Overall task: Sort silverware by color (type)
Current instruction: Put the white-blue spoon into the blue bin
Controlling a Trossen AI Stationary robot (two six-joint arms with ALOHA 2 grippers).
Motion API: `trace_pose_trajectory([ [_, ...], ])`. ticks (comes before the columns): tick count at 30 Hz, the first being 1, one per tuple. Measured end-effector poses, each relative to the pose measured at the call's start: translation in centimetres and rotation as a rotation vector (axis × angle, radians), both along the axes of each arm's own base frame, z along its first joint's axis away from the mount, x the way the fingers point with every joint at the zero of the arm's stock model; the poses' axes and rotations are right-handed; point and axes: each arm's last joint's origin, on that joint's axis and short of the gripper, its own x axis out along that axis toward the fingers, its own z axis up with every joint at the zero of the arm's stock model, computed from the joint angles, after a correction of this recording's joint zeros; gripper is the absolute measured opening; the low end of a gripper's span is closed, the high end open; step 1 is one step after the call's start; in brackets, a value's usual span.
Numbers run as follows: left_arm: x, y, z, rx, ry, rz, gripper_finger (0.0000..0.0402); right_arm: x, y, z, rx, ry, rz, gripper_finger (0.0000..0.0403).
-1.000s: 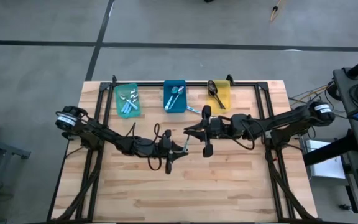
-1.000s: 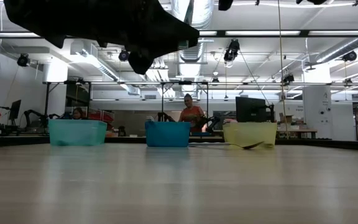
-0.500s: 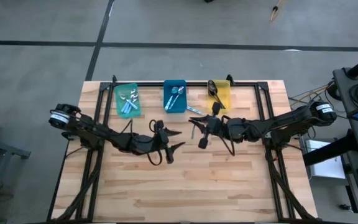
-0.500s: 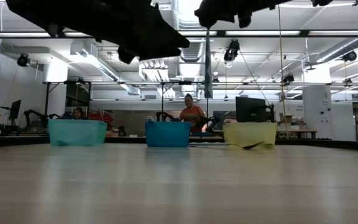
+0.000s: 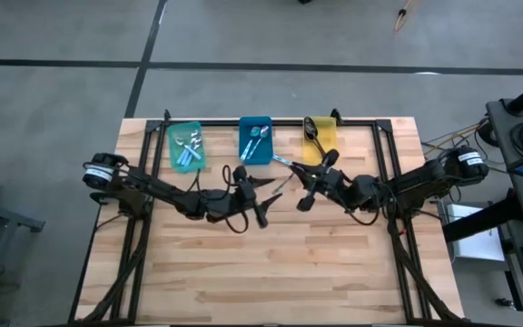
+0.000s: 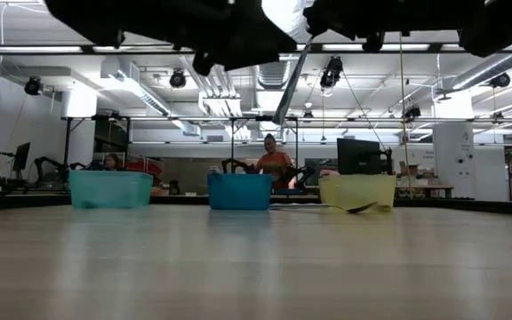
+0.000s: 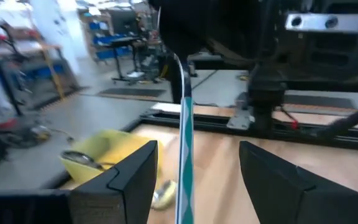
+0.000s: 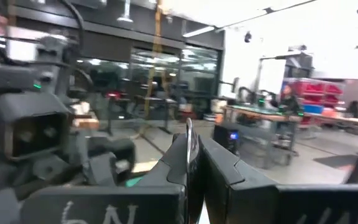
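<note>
Wood table (image 5: pixel 334 263): three bins; right pincer (image 5: pixel 300 182) pinching one spoon (image 5: pixel 282 182).

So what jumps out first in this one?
The two grippers meet in mid-air over the table's middle: the right gripper is shut on a spoon, and the left gripper stands open around its handle. Behind them, three bins line the far edge: teal, blue and yellow, each with spoons inside.

Surface: you have a light wooden slatted surface (image 5: pixel 271 263).
Far edge: your teal bin (image 5: pixel 186 145), blue bin (image 5: pixel 255 140) and yellow bin (image 5: pixel 320 137) sit in a row.
</note>
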Motion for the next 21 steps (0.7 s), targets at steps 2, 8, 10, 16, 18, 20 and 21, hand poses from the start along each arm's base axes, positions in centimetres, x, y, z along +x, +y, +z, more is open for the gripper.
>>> trace_pose_trajectory([
  [2,0.9,0.0,0.5,0.037,-0.001,0.03,0.0206,0.0,-0.1,-0.2,-0.001,0.007,-0.036,0.0012],
  [8,3.5,0.0,0.5,0.09,0.021,0.147,0.0206,0.3,-0.1,-0.5,-0.018,0.031,-0.068,0.0012],
  [10,4.3,-0.2,0.3,0.101,0.027,0.149,0.0206,0.3,-0.1,-0.5,-0.024,0.033,-0.067,0.0012],
  [16,5.9,-0.2,-0.3,0.119,0.049,0.283,0.0195,0.2,-0.1,-0.4,-0.028,0.025,-0.068,0.0012],
  [18,6.2,-0.2,-0.4,0.131,0.059,0.32,0.0186,0.2,-0.1,-0.4,-0.021,0.018,-0.066,0.0012],
  [20,6.5,-0.3,-0.3,0.134,0.06,0.345,0.0176,0.2,-0.1,-0.4,-0.022,0.02,-0.066,0.0012],
  [21,6.6,-0.3,-0.3,0.134,0.059,0.353,0.0171,0.2,-0.1,-0.4,-0.021,0.018,-0.066,0.0012],
])
